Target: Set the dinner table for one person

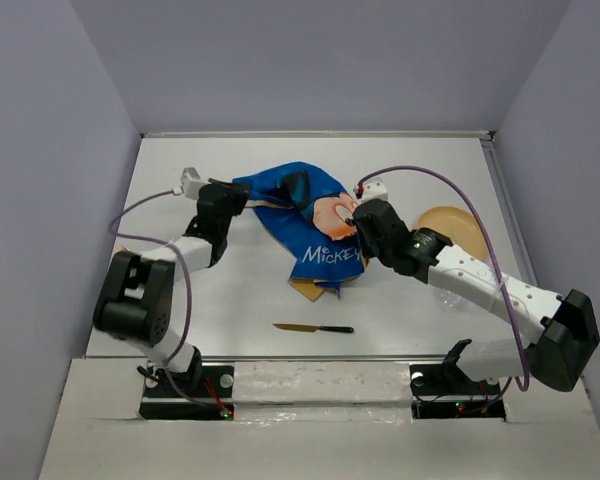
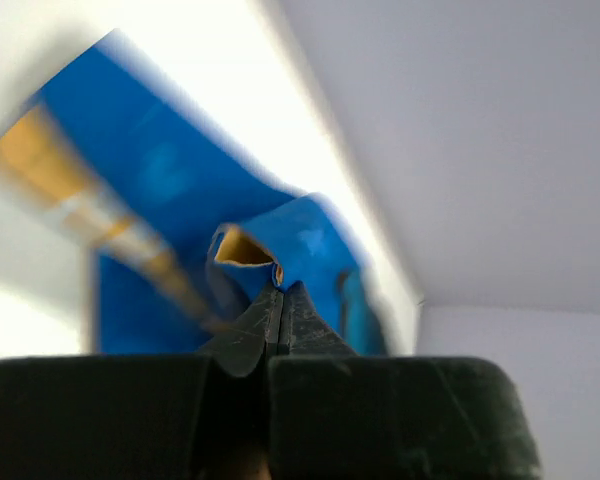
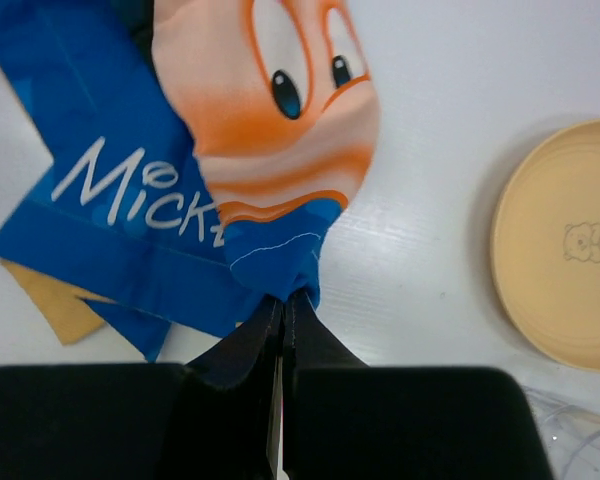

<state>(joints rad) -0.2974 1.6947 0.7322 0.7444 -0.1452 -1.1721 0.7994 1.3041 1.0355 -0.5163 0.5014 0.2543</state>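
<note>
Across the middle of the white tabletop point(image 1: 230, 290) the blue Mickey Mouse placemat point(image 1: 305, 225) lies crumpled and folded over itself, with its tan underside poking out at the near edge. I have both arms on it. I judge the step in hand to be spreading the mat flat as the first piece of the setting, and nothing else is placed yet. The tan plate point(image 1: 450, 228) sits off to the right of the cloth, partly behind the right arm. The knife point(image 1: 313, 327) lies alone on bare surface nearer the bases, well apart from mat and plate.

My left end effector point(image 2: 282, 298) is pressed together on a raised fold of blue cloth at the mat's far left side; that wrist view is blurred, but the pinch shows. My right end effector point(image 3: 283, 303) is clamped on a small bunch of hem just below the printed face, on the mat's right side, near the plate but not touching it.

For the next move, I reckon I need to draw the two pinched points apart, high over the surface, so the folds open, and let go only once the cloth lies flat. An uneven pull would probably drag the whole mat sideways.

Both arms reach forward from their bases and lean inward toward the centre, elbows bent, wrists tipped down at the cloth
</note>
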